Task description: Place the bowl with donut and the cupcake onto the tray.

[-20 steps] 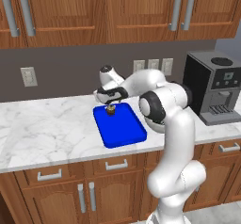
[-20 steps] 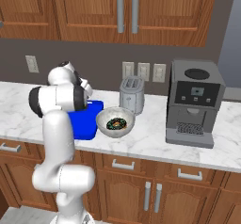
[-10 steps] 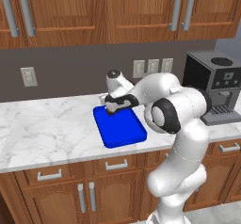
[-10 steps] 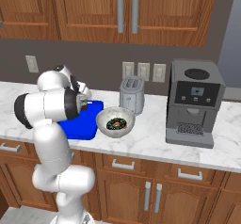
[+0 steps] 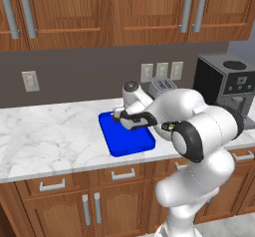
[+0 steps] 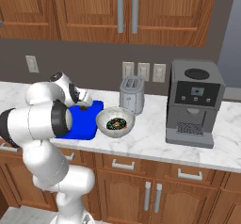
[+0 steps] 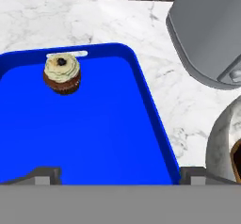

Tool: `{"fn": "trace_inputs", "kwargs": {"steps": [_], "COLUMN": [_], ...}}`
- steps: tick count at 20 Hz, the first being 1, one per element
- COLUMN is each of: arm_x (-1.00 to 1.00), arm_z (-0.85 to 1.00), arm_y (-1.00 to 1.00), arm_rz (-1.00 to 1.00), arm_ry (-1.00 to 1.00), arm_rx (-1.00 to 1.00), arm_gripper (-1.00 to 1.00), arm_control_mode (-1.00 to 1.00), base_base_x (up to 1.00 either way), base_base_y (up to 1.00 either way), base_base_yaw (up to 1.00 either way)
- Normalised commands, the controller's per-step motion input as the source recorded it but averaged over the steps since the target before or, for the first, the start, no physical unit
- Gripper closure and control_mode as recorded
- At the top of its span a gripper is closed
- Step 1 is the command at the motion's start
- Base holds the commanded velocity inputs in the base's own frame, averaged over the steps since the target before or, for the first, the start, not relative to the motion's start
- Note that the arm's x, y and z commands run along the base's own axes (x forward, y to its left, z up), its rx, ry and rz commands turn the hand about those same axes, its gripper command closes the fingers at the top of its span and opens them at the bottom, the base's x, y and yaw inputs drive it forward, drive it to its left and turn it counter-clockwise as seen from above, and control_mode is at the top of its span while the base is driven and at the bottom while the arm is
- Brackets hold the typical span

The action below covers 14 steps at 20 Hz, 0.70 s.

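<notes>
The cupcake stands upright on the blue tray, near the tray's far end and just in front of the handle slot in the rim. It has pale swirled frosting with a dark spot on top and a brown base. The gripper hangs over the near part of the tray with its two fingertips spread wide apart and nothing between them; the cupcake sits well ahead of them, untouched.

The tray lies on the marble counter, towards its front edge. The bowl rests on the counter just beside the tray's right edge, off the tray, with the chocolate-frosted donut lying inside it. A silver toaster stands behind the bowl near the back wall, and a dark coffee machine stands further right.
</notes>
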Motion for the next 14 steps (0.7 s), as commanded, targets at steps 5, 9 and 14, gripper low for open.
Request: {"fn": "trace_inputs", "kwargs": {"steps": [5, 9, 14], "arm_x": [-0.57, -0.53, -0.33], "arm_z": [0.24, 0.16, 0.01], "arm_y": [-0.3, -0.29, -0.29], "arm_rz": [0.06, 0.08, 0.08], "arm_ry": [-0.05, -0.03, 0.0], "arm_rx": [-0.04, -0.05, -0.02], "arm_gripper": [-1.0, -1.0, -1.0], "arm_control_mode": [-1.0, -1.0, -1.0], "base_base_x": [0.0, 0.0, 0.0], "base_base_y": [0.0, 0.0, 0.0], "base_base_yaw": [0.0, 0.0, 0.0]}}
